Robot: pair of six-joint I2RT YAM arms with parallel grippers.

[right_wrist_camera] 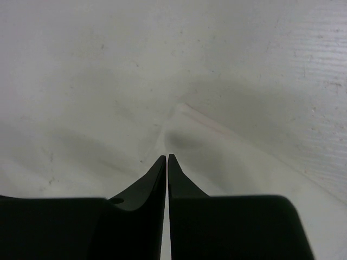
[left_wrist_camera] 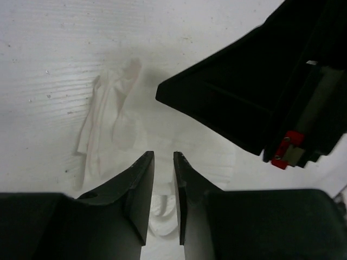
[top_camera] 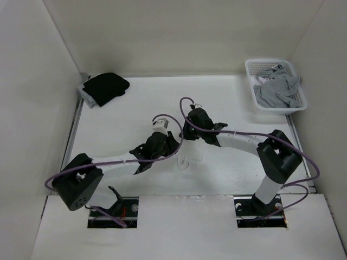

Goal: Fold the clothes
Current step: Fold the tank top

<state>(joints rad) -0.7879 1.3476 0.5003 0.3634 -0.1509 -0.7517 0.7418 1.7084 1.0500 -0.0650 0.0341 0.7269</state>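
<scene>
Left jaws part open above bunched tank top, right jaws shut and empty above its fold (long axis points toward my bases).

Left claw and right claw crowd the table's middle, close together over the white tank top. Black garment blocks the far-left corner, basket the far-right; open surface between.
</scene>
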